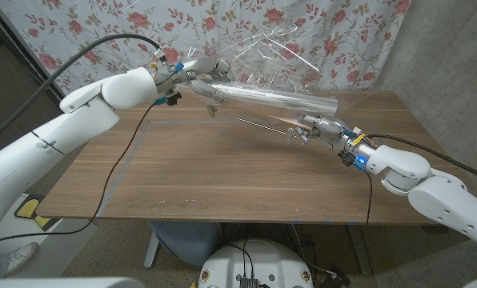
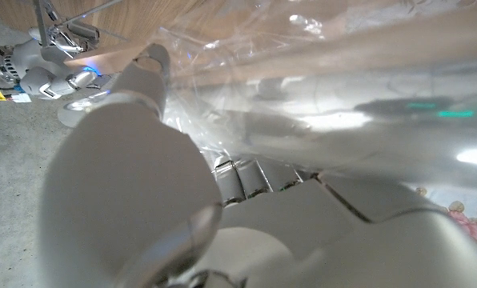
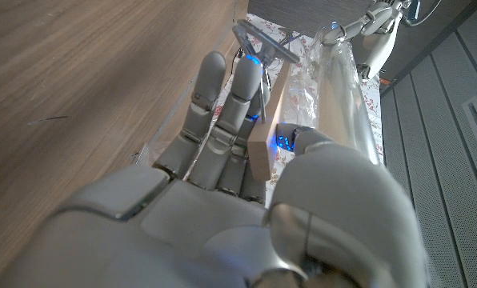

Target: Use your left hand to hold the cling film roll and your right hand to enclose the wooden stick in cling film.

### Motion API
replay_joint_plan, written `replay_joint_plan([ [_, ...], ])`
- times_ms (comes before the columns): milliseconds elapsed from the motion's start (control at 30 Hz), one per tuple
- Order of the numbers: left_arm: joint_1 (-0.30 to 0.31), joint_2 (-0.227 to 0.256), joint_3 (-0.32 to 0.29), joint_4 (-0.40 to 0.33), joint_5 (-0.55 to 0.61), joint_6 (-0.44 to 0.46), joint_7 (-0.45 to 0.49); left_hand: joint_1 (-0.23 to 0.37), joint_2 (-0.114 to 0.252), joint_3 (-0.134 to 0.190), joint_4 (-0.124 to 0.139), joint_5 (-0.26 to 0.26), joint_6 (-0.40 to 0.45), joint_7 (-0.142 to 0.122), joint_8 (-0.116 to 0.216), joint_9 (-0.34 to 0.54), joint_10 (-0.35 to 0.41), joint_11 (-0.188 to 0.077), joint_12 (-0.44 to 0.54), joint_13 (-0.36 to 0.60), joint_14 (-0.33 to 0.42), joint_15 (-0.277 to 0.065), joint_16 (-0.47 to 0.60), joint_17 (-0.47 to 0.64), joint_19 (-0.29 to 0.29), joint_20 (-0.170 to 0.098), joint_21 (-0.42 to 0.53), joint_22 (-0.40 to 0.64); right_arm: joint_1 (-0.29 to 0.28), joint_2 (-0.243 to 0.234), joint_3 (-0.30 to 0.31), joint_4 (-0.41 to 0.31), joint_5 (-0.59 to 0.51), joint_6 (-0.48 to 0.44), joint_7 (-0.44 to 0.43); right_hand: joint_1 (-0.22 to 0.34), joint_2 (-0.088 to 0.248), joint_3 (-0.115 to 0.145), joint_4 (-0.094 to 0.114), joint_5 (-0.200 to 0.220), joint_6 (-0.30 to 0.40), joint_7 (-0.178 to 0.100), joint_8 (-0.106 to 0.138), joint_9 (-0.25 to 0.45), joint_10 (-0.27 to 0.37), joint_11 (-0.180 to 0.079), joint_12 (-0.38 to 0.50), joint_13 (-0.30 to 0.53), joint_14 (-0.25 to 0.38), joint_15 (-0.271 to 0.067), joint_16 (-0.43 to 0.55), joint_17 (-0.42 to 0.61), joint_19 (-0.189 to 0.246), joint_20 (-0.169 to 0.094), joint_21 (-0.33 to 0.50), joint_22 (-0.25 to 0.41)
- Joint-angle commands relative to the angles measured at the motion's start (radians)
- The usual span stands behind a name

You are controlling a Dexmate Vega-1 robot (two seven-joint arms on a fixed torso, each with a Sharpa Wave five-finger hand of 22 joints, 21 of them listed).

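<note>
Centrally, the left hand (image 1: 192, 78) is grasping the cling film roll (image 1: 282, 99) at upper centre while the right hand (image 1: 312, 130) is pinching the wooden stick (image 1: 264, 124) just below it.

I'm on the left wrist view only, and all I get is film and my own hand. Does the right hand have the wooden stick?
Observer: Yes. The right hand grips the wooden stick by one end, between thumb and fingers.
Operator: Where is the stick relative to the roll?
Observer: In the head view it lies just in front of the cling film roll, with film visibly next to it.
Operator: And the roll itself?
Observer: The left hand holds one end of it, and loose film stands up behind it.
</note>
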Motion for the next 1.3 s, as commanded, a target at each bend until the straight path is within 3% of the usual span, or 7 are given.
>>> replay_joint_plan([
  [33, 0.056, 0.016, -0.034, -0.019, 0.005, -0.033, 0.050, 0.166, 0.196, 0.021, 0.024, -0.008, 0.030, -0.030, 0.023, 0.003, -0.003, -0.002, 0.005, 0.001, 0.010, -0.003, 0.000, 0.003, 0.012, -0.004, 0.005, -0.004, -0.018, -0.007, 0.017, -0.003, 0.010, 0.002, -0.037, 0.004, 0.019, 0.279, -0.160, 0.005, 0.094, -0.095, 0.004, 0.005, 0.080, -0.069, 0.005, 0.001, 0.001, -0.005, -0.004, 0.002, 0.008, -0.048, 0.003, 0.003],
  [267, 0.095, 0.019, -0.059, -0.019, -0.006, -0.051, 0.081, 0.166, 0.196, 0.021, 0.023, -0.008, 0.031, -0.031, 0.024, 0.004, -0.003, -0.003, 0.006, 0.001, 0.011, -0.003, 0.000, 0.003, 0.012, -0.004, 0.005, -0.004, -0.047, -0.018, 0.046, -0.019, 0.002, 0.000, -0.062, 0.004, 0.020, 0.278, -0.160, 0.005, 0.094, -0.094, 0.004, 0.004, 0.073, -0.071, 0.005, 0.005, 0.003, -0.005, -0.001, 0.005, 0.006, -0.048, 0.001, 0.003],
  [300, 0.096, 0.020, -0.061, -0.020, -0.006, -0.052, 0.081, 0.176, 0.155, 0.047, 0.045, 0.073, 0.013, -0.049, 0.067, 0.069, -0.021, 0.028, 0.036, 0.012, 0.011, 0.000, 0.076, 0.022, 0.048, -0.002, -0.017, 0.042, -0.051, -0.019, 0.051, -0.023, 0.003, -0.003, -0.069, 0.004, 0.020, 0.279, -0.160, 0.005, 0.094, -0.095, 0.003, 0.004, 0.073, -0.071, 0.005, 0.004, 0.000, -0.005, -0.004, 0.002, 0.007, -0.047, 0.002, 0.003],
  [333, 0.091, 0.025, -0.061, -0.021, -0.014, -0.049, 0.066, 0.177, 0.165, 0.057, 0.047, 0.083, 0.007, -0.053, 0.074, 0.080, -0.011, 0.016, 0.037, 0.011, 0.006, 0.000, 0.077, 0.022, 0.046, -0.005, -0.020, 0.041, -0.056, -0.021, 0.056, -0.025, -0.001, -0.002, -0.071, 0.004, 0.019, 0.278, -0.160, 0.005, 0.094, -0.092, 0.003, 0.004, 0.077, -0.070, 0.002, -0.003, 0.001, -0.005, -0.004, 0.002, 0.006, -0.048, 0.001, 0.003],
  [567, 0.142, 0.025, -0.095, -0.017, -0.035, -0.072, 0.107, 0.177, 0.165, 0.057, 0.046, 0.083, 0.007, -0.053, 0.074, 0.080, -0.011, 0.015, 0.038, 0.011, 0.006, 0.000, 0.077, 0.022, 0.046, -0.005, -0.020, 0.040, -0.078, -0.025, 0.083, -0.043, -0.002, -0.020, -0.095, 0.003, 0.020, 0.278, -0.159, 0.004, 0.095, -0.095, 0.004, 0.004, 0.075, -0.070, 0.006, 0.005, 0.001, -0.005, -0.003, 0.003, 0.005, -0.047, 0.001, 0.003],
  [600, 0.145, 0.026, -0.098, -0.014, -0.050, -0.074, 0.101, 0.175, 0.139, 0.028, 0.040, 0.088, -0.011, -0.055, 0.086, 0.106, -0.030, 0.017, 0.057, 0.015, 0.002, 0.001, 0.087, 0.024, 0.056, -0.018, -0.018, 0.046, -0.080, -0.026, 0.085, -0.042, -0.005, -0.018, -0.091, 0.003, 0.020, 0.278, -0.159, 0.004, 0.095, -0.094, 0.004, 0.004, 0.074, -0.071, 0.006, 0.006, 0.000, -0.005, -0.004, 0.002, 0.006, -0.047, 0.002, 0.003],
  [1300, 0.215, 0.045, -0.145, -0.010, -0.107, -0.130, 0.105, 0.154, 0.143, 0.031, 0.018, 0.096, -0.030, -0.052, 0.099, 0.123, -0.056, -0.014, 0.058, 0.045, 0.007, 0.004, 0.058, 0.029, 0.062, -0.013, -0.005, -0.031, -0.089, -0.019, 0.128, -0.055, -0.005, -0.064, -0.119, 0.004, 0.020, 0.277, -0.159, 0.004, 0.096, -0.095, 0.004, 0.003, 0.074, -0.072, 0.007, 0.007, 0.002, -0.005, -0.002, 0.003, 0.005, -0.047, 0.002, 0.003],
])
